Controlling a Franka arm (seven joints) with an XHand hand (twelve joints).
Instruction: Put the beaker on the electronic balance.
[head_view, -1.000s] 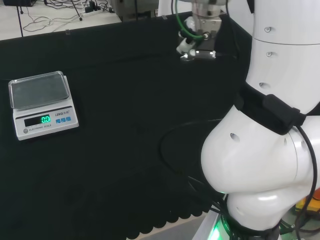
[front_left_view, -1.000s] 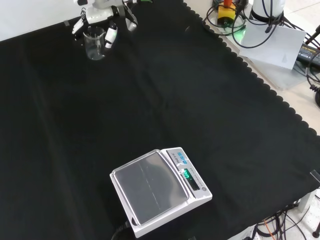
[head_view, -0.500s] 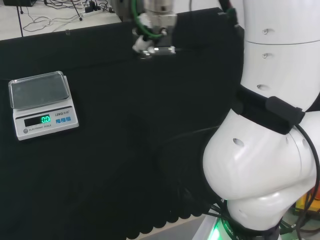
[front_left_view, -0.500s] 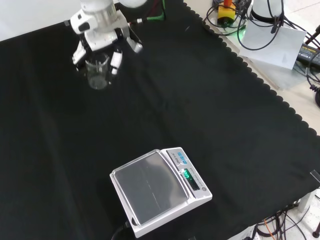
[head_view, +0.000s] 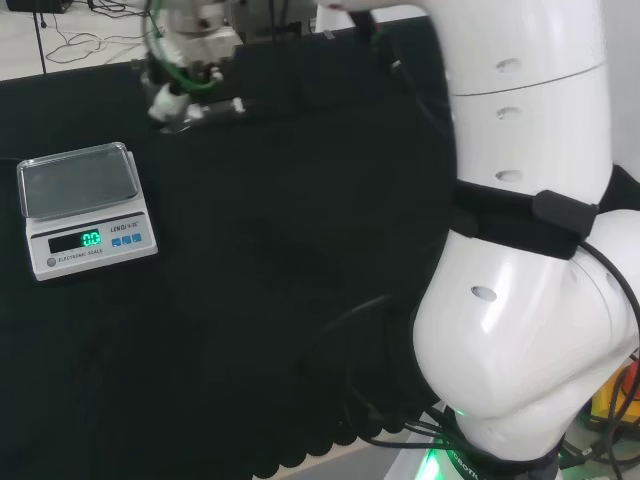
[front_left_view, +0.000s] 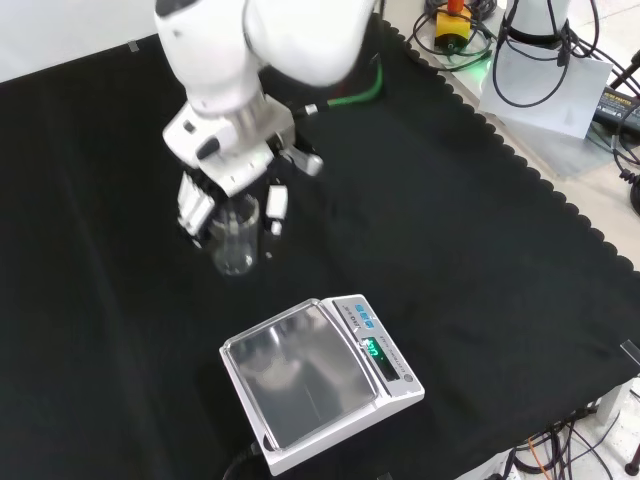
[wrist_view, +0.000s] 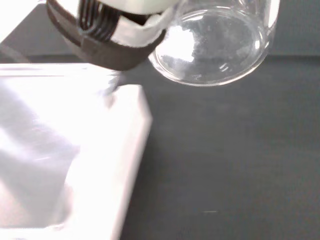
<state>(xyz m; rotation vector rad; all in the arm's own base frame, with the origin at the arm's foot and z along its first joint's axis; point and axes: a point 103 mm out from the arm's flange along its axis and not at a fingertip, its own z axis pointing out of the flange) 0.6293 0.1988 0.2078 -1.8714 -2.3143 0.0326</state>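
While black-and-white robot hand (front_left_view: 232, 180) fingers curl round clear glass beaker (front_left_view: 235, 235) above desk, short of white electronic balance (front_left_view: 318, 383): low approach could clip balance edge, tip beaker.

- Beaker (front_left_view: 234, 240): clear glass, upright, looks empty, held above the black cloth, just beyond the balance in the front view.
- Balance (front_left_view: 318, 380): white, flat bare pan, green lit display, sitting on the cloth.
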